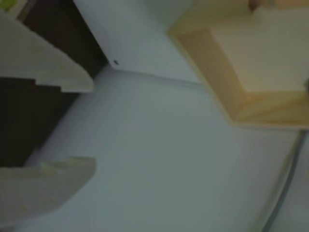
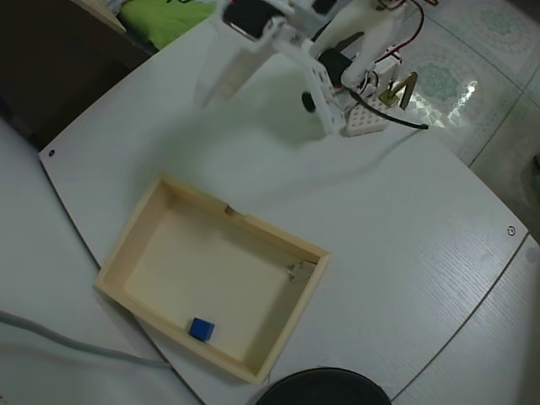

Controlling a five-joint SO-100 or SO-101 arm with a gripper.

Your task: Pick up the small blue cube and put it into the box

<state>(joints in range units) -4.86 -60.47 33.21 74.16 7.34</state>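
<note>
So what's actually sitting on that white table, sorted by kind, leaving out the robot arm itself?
Tiny bright-blue cube: 1, lying inside the box
Shallow pale wooden box: 1
Small white perforated block: 1, by the arm's base
Grey cable: 1
Black round object at the bottom edge: 1
Total: 5
</note>
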